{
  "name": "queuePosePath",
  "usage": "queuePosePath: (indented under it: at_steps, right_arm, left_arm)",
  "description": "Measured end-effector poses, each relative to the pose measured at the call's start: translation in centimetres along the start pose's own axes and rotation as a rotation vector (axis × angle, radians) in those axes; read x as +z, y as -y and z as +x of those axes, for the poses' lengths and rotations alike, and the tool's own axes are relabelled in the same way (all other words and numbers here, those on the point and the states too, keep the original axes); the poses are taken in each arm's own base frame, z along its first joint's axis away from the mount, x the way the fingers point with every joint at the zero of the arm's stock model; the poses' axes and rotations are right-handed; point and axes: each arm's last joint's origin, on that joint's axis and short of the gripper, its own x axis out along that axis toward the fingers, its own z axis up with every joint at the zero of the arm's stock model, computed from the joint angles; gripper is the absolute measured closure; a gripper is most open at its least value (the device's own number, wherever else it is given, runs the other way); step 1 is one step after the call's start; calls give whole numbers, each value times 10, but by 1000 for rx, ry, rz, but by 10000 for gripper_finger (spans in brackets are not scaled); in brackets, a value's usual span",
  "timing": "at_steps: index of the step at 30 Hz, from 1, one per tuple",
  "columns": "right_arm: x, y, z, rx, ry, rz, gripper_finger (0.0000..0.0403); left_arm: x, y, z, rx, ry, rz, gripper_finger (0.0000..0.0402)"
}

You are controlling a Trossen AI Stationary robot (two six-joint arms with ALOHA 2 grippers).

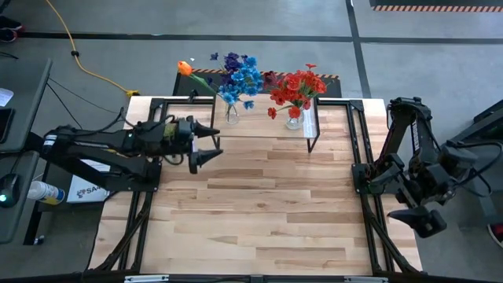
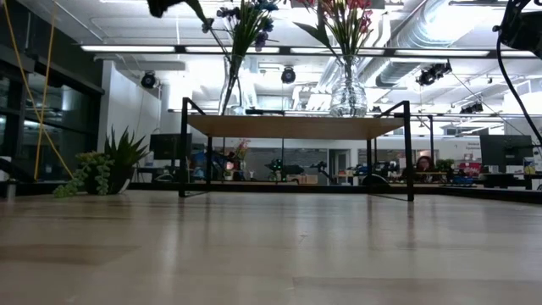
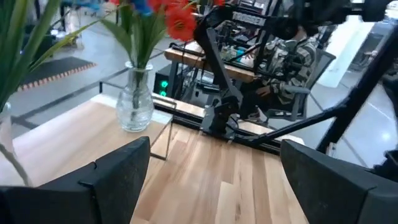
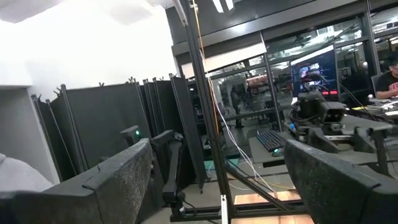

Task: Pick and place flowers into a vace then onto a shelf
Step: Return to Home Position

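The shelf (image 1: 263,119) stands at the table's far middle on thin black legs. On its top rest two clear glass vases. The left vase (image 1: 232,112) holds blue and purple flowers (image 1: 240,77) and an orange one (image 1: 185,68). The right vase (image 1: 295,119) holds red flowers (image 1: 299,85). My left gripper (image 1: 214,144) hovers open and level, in front of the shelf's left end; in its wrist view the red-flower vase (image 3: 135,102) shows ahead. My right gripper (image 4: 217,180) is open, raised at the table's right edge, and holds nothing.
Bare wood tabletop (image 1: 259,212) spreads in front of the shelf. Black frame rails (image 1: 365,204) run along both sides of the table. A small green spiky plant (image 2: 106,169) stands on the table, left of the shelf. A seated person (image 3: 292,59) shows behind the right arm (image 3: 217,93).
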Motion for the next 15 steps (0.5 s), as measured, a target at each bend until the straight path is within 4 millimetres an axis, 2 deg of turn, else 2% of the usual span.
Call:
queuePosePath:
  at_steps: [5,11,15]
  right_arm:
    - [-1,0,-3,-7,-28,-12,52]
    - [-4,-5,-13,-18,-95,94,52]
    - [-13,-12,-17,74,-135,5,52]
  left_arm:
    - [3,9,-10,-43,20,4,11]
    - [2,20,-19,-127,17,26,11]
    - [-1,28,-22,-173,-6,8,11]
